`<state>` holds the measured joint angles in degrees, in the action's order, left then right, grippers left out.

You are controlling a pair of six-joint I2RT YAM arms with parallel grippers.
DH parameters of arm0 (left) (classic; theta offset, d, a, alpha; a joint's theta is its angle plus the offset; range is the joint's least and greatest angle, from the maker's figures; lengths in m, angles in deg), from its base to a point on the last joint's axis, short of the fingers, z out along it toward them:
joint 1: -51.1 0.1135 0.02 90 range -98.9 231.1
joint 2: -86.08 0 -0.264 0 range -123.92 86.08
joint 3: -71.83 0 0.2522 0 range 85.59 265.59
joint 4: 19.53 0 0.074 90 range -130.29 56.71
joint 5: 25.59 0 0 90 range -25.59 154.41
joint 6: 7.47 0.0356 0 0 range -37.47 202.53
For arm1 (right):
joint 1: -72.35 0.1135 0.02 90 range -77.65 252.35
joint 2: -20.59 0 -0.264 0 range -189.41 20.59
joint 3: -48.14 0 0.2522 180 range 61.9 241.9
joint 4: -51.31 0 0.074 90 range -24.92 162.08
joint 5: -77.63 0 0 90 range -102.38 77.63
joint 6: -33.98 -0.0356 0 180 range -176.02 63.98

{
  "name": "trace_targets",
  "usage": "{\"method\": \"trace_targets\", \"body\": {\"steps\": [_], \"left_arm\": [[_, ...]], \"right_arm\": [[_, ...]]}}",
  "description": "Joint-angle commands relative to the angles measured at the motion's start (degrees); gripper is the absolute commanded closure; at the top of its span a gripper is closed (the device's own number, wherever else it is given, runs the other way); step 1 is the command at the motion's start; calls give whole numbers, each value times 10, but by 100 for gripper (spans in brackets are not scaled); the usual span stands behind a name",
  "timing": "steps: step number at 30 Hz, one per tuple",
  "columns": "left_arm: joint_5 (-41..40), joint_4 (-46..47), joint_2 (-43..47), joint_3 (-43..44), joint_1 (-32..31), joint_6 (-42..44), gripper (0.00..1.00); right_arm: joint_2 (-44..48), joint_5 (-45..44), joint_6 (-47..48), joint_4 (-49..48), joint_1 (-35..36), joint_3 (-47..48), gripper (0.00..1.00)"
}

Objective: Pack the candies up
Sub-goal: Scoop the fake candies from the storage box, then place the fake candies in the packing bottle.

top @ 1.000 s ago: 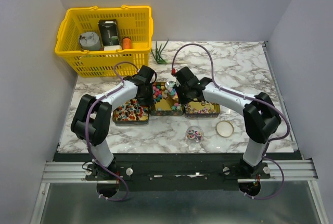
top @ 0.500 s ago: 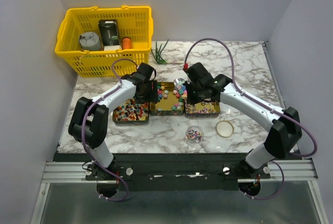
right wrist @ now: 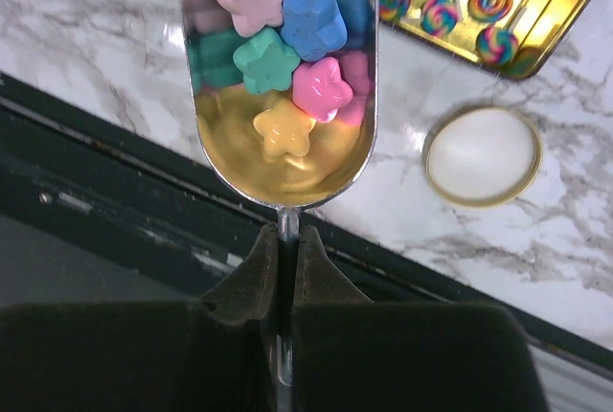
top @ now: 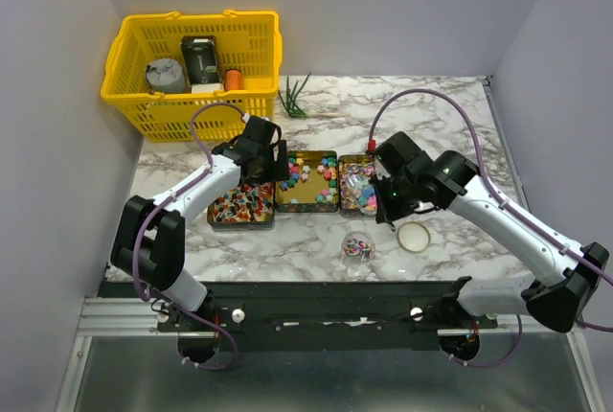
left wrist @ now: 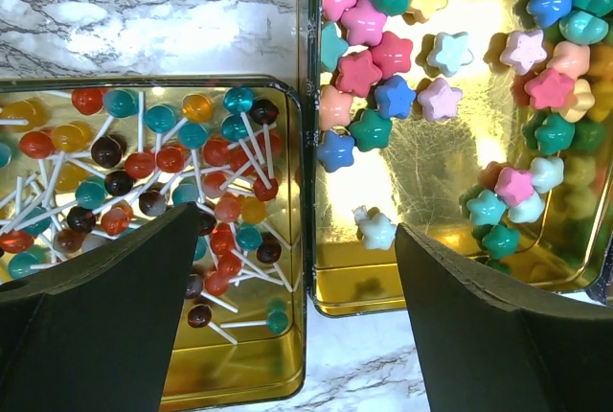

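Candies (right wrist: 319, 86) in a scoop (right wrist: 321, 168), clear only from right wrist.

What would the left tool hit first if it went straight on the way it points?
Probably the adjoining rims of the lollipop tin and the star-candy tin. The open left tool straddles that seam, with lollipops under one side and bare gold floor under the other. Height above them is unclear.

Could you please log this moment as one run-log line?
left gripper: open over lollipop tin, star tin | right gripper: shut on scoop | scoop: loaded with star candies
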<state>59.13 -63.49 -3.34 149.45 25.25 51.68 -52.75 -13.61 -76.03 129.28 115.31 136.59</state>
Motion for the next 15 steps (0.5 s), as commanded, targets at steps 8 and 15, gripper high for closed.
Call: {"method": "trace_targets", "body": {"steps": [8, 15], "left_arm": [[-28, 29, 22, -20, 2, 2, 5], [-26, 28, 16, -19, 2, 3, 5]], "right_arm": [[59, 75, -35, 127, 53, -71, 99], [58, 106, -42, 135, 85, -98, 99]]}}
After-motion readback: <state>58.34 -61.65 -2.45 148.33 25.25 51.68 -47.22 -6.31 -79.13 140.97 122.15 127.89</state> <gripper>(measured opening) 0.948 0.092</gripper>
